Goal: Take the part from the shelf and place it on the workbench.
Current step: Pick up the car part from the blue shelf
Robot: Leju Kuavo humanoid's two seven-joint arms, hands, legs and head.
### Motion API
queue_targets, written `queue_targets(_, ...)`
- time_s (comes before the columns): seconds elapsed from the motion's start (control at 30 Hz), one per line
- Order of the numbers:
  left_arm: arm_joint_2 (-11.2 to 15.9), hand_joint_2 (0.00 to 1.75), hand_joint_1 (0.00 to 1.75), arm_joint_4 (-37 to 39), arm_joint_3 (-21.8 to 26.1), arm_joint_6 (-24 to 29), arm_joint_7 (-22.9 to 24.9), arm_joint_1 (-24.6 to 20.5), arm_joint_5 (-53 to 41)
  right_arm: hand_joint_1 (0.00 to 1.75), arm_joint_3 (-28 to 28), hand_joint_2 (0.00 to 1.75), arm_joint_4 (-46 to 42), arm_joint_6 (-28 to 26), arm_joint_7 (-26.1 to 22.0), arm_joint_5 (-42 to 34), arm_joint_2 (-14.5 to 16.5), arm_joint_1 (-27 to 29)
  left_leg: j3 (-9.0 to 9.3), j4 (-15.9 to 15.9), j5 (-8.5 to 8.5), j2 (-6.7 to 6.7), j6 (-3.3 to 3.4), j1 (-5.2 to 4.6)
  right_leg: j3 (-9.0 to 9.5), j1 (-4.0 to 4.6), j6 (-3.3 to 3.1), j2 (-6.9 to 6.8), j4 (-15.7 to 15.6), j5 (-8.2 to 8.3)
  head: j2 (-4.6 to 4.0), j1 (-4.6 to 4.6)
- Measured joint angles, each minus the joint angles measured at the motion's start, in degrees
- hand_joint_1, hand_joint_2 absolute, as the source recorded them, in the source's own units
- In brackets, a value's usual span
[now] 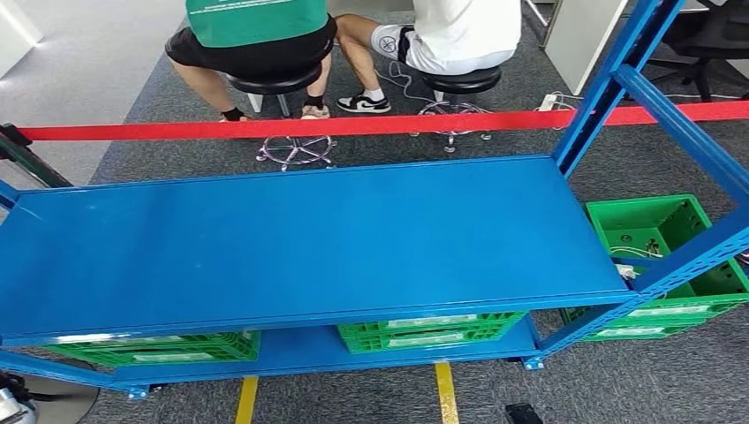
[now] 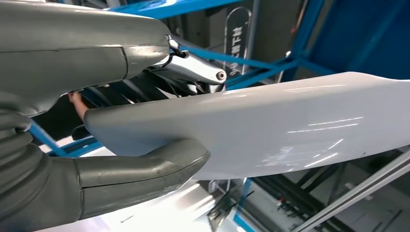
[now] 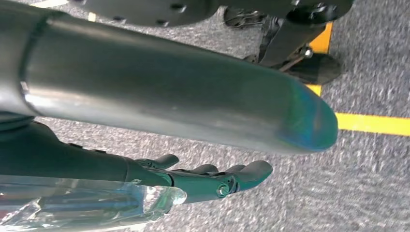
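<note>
Head view: blue metal shelf [image 1: 291, 238] spans the frame, its top deck bare blue. Green crates [image 1: 430, 332] sit on the lower deck beneath it, and another green crate [image 1: 658, 231] stands just beside the shelf's right end, behind the blue upright [image 1: 609, 84]. A red barrier tape [image 1: 353, 124] runs across behind the shelf. Beyond the tape two people sit on black stools [image 1: 274, 84] on grey carpet. Yellow floor lines [image 1: 445, 393] show at the near edge under the shelf. Left wrist view: the left robot hand [image 2: 145, 121] holds a large, smooth, glossy white part [image 2: 270, 125]; the thick grey thumb [image 2: 140, 169] lies against one face of the part and the darker fingers with a silver link [image 2: 193, 67] close over the opposite side. The part extends away from the robot hand, with blue frame members [image 2: 261, 67] behind it; whether it touches any surface cannot be told from this angle. Right wrist view: the right robot hand [image 3: 193, 181] hangs above grey carpet [image 3: 367, 183] near a yellow line [image 3: 372, 123], dark fingers [image 3: 241, 174] stretched out nearly straight and close together, holding nothing; the clear, blurred material by the palm is possibly a cover, uncertain.
</note>
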Motion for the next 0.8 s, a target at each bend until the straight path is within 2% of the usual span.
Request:
queue_targets(0.03,-0.1,1.75,1.75,-0.1,0.0,0.0,0.0,-0.1,0.0,0.00,0.0,0.00,0.0,0.0,-0.1,0.0,0.1,-0.1,-1.76,3.7,-1.68,0.00,0.03,-0.02,-0.36,0.11,-0.28,-0.07,0.0,0.25,0.00,0.00)
queue_targets(0.07,-0.2,1.75,1.75,-0.1,0.0,0.0,0.0,-0.1,0.0,0.00,0.0,0.00,0.0,0.0,-0.1,0.0,0.1,-0.1,-2.94,6.3,-2.48,0.00,0.13,-0.06,-0.75,0.22,-0.49,-0.13,0.0,0.54,0.00,-0.01)
queue_targets(0.1,-0.3,1.75,1.75,-0.2,0.0,0.0,0.0,-0.1,0.0,0.00,0.0,0.00,0.0,0.0,-0.2,0.0,0.1,-0.1,-3.24,7.0,-2.23,0.00,0.33,-0.13,-1.16,0.34,-0.63,-0.16,0.0,0.88,0.00,0.00)
queue_targets(0.13,-0.4,1.75,1.75,-0.3,0.0,0.0,0.0,-0.2,-0.1,0.00,0.0,0.00,0.0,0.0,-0.3,0.0,0.2,-0.1,-2.39,5.5,-0.94,0.00,0.62,-0.25,-1.57,0.44,-0.65,-0.16,0.0,1.27,-0.01,0.01)
queue_targets(0.2,-0.5,1.75,1.75,-0.8,0.1,0.0,0.0,-0.5,-0.2,0.00,0.0,0.00,0.0,0.0,-0.4,0.0,0.2,-0.2,1.62,-1.9,2.39,0.04,1.50,-0.67,-2.34,0.57,-0.51,-0.10,0.0,2.15,-0.01,0.00)
queue_targets(0.27,-0.6,1.75,1.75,-1.3,0.1,0.0,0.0,-1.0,-0.7,0.00,0.0,0.00,0.0,0.1,-0.3,0.0,0.3,-0.1,4.39,-7.7,4.26,0.16,1.85,-1.11,-2.84,0.68,-0.03,-0.05,-0.1,3.06,-0.01,0.07)
queue_targets(0.33,-0.9,1.75,1.75,-1.6,0.3,0.0,0.0,-1.3,-1.1,0.00,0.0,0.00,0.0,0.1,0.0,0.0,0.3,0.0,4.34,-8.7,5.13,0.20,1.95,-1.43,-2.93,0.59,0.73,-0.09,-0.7,4.10,0.00,0.10)
queue_targets(0.37,-1.1,1.75,1.75,-1.7,0.4,0.0,0.0,-1.3,-1.2,0.00,0.0,0.00,0.0,0.1,0.2,0.0,0.3,0.1,4.04,-8.8,5.77,0.19,2.20,-1.40,-3.01,0.47,1.11,-0.12,-1.0,4.59,0.00,0.04)
queue_targets(0.4,-1.2,1.75,1.75,-1.7,0.4,0.0,0.0,-1.4,-1.3,0.00,0.0,0.00,0.0,0.1,0.3,0.0,0.3,0.2,3.67,-9.0,6.45,0.21,2.47,-1.29,-3.33,0.42,1.48,-0.13,-1.0,4.33,0.00,0.05)
queue_targets(0.43,-1.4,1.75,1.75,-1.8,0.4,0.0,0.0,-1.4,-1.3,0.00,0.0,0.00,0.0,0.1,0.5,0.0,0.3,0.3,3.17,-9.2,7.16,0.25,2.73,-1.11,-3.87,0.41,1.84,-0.13,0.0,2.96,0.00,0.15)
queue_targets(0.47,-1.5,1.75,1.75,-1.9,0.5,0.0,0.0,-1.4,-1.3,0.00,0.0,0.00,0.0,0.1,0.5,0.0,0.3,0.4,2.64,-9.3,7.77,0.31,2.93,-0.93,-4.63,0.35,2.16,-0.15,2.2,0.58,0.00,0.27)
queue_targets(0.53,-1.7,1.75,1.75,-2.0,0.7,0.0,0.0,-1.4,-1.3,0.00,0.0,0.00,0.0,0.1,0.7,0.0,0.4,0.5,1.43,-9.3,8.73,0.39,3.15,-0.87,-6.22,0.21,2.69,-0.19,9.5,-5.10,-0.01,0.49)
queue_targets(0.57,-1.8,1.75,1.75,-2.0,0.8,0.0,0.0,-1.4,-1.3,0.00,0.0,0.00,0.0,0.1,0.8,0.0,0.4,0.5,0.82,-9.2,9.19,0.43,3.12,-0.87,-6.52,0.15,2.87,-0.20,12.7,-6.68,-0.01,0.51)
queue_targets(0.6,-1.9,1.75,1.75,-2.0,1.0,0.0,0.0,-1.4,-1.4,0.00,0.0,0.00,0.0,0.1,0.9,0.0,0.4,0.5,0.22,-9.2,9.65,0.45,3.04,-0.86,-6.06,0.13,2.98,-0.20,14.4,-7.10,-0.01,0.50)
queue_targets(0.63,-2.0,1.75,1.75,-2.0,1.1,0.0,0.0,-1.4,-1.4,0.00,0.0,0.00,0.0,0.1,1.0,0.0,0.4,0.5,-0.32,-9.2,10.08,0.45,2.92,-0.83,-4.55,0.10,3.05,-0.21,14.0,-6.50,0.00,0.53)
queue_targets(0.67,-2.1,1.75,1.75,-2.0,1.2,0.0,0.0,-1.4,-1.4,0.00,0.0,0.00,0.0,0.1,1.0,0.0,0.4,0.5,-0.76,-9.1,10.45,0.44,2.75,-0.78,-1.99,0.06,3.10,-0.22,11.5,-5.34,0.00,0.53)
queue_targets(0.73,-2.3,1.75,1.75,-2.2,1.4,0.0,0.0,-1.4,-1.5,0.00,0.0,0.00,0.0,0.2,0.9,0.0,0.4,0.3,-1.38,-9.1,11.08,0.42,2.22,-0.72,4.23,0.08,3.04,-0.19,3.2,-4.66,0.00,0.54)
queue_targets(0.77,-2.3,1.75,1.75,-2.4,1.4,0.0,0.0,-1.4,-1.6,0.00,0.0,0.00,0.0,0.2,0.7,0.0,0.4,0.2,-1.53,-9.0,11.38,0.44,1.91,-0.73,6.33,0.17,2.75,-0.12,0.1,-4.86,0.00,0.50)
queue_targets(0.8,-2.4,1.75,1.75,-2.6,1.5,0.0,0.0,-1.4,-1.7,0.00,0.0,0.00,0.0,0.3,0.5,0.0,0.4,0.0,-1.65,-9.0,11.73,0.46,1.59,-0.76,7.42,0.30,2.39,-0.04,-1.6,-5.29,-0.01,0.53)
